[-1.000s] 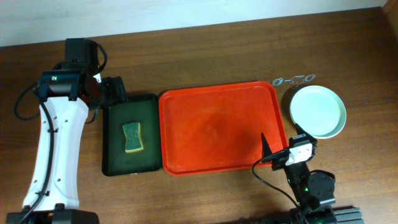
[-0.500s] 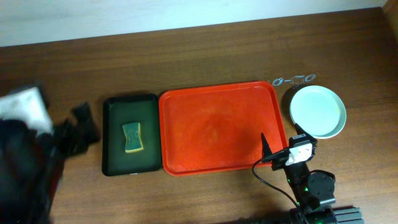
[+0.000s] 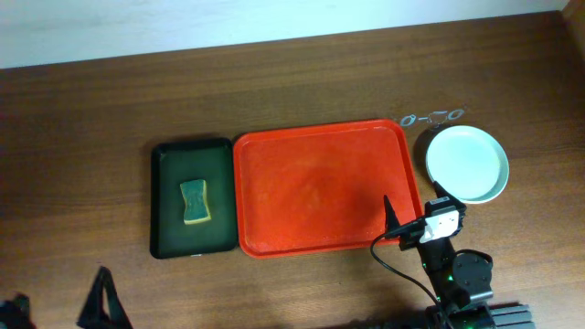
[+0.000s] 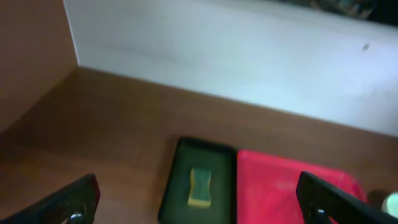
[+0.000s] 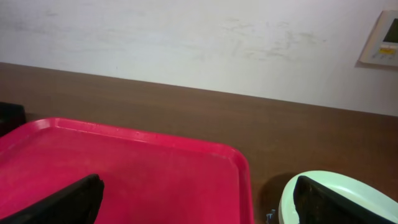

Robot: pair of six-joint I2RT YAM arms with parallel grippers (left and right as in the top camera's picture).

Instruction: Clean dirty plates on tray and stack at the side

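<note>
Left gripper (image 4: 198,180) and right gripper (image 5: 199,182) both gape empty, their fingers cropped by the frame edges. Whether anything lies under the mint plate (image 3: 466,163) is hidden; the wall panel's (image 5: 387,37) writing is unreadable.

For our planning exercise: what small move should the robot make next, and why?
Probably just park both arms: the tray is bare, a single plate sits right of it, and the left gripper and right gripper are open, holding nothing.

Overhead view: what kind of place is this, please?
Probably a robot test bench, not a real kitchen: a wooden table against a plain white wall, a sponge in a dark green tray, and a red-orange tray.
</note>
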